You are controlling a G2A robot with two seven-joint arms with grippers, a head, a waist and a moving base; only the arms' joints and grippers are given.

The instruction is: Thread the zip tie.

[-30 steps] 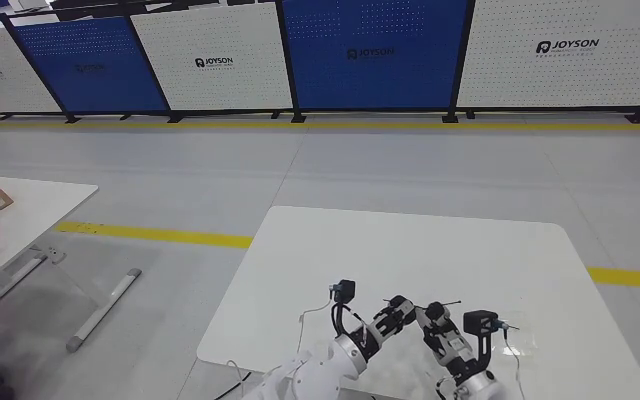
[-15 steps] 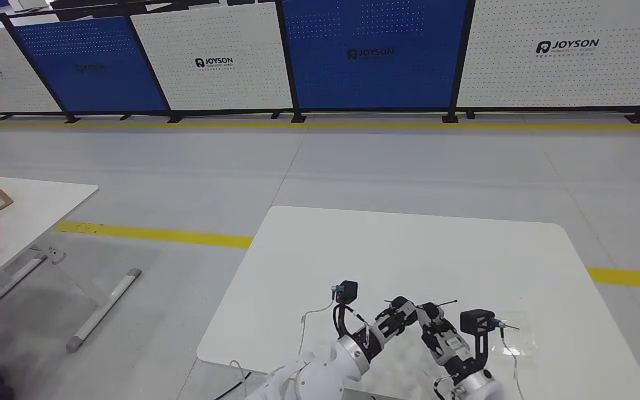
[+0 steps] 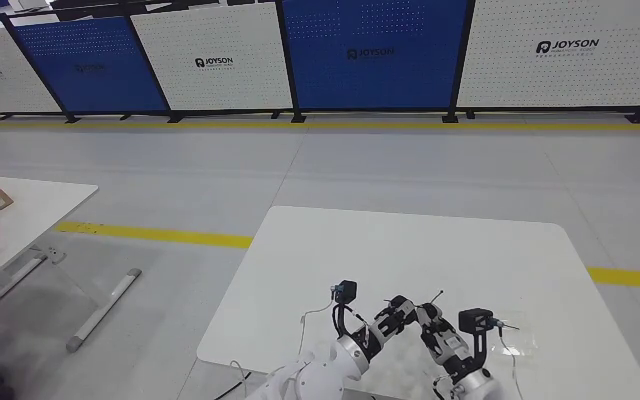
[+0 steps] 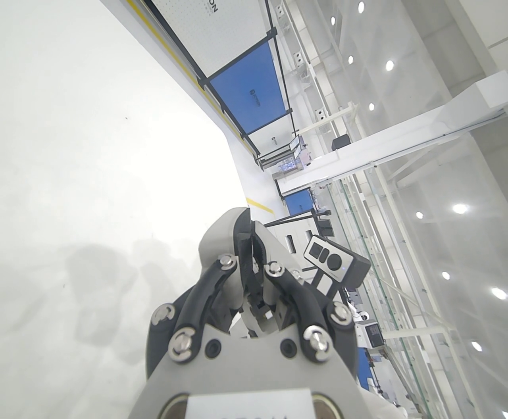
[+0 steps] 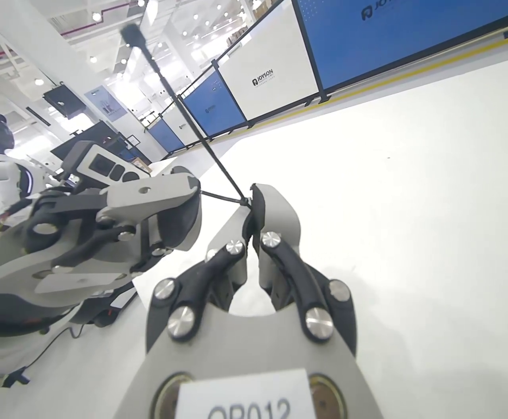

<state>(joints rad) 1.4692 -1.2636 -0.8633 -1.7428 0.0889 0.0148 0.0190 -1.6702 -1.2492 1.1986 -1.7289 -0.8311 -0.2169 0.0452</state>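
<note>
Threading looked barely begun: the right gripper (image 5: 251, 200) and left gripper (image 4: 250, 222) each pinched the black zip tie (image 5: 174, 95) strung between their tips, its head (image 5: 130, 31) rising free beyond the right gripper, so next the tail needed steering into it.

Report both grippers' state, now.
Left gripper: closed on one end of the zip tie.
Right gripper: closed on the same zip tie, farther along.
</note>
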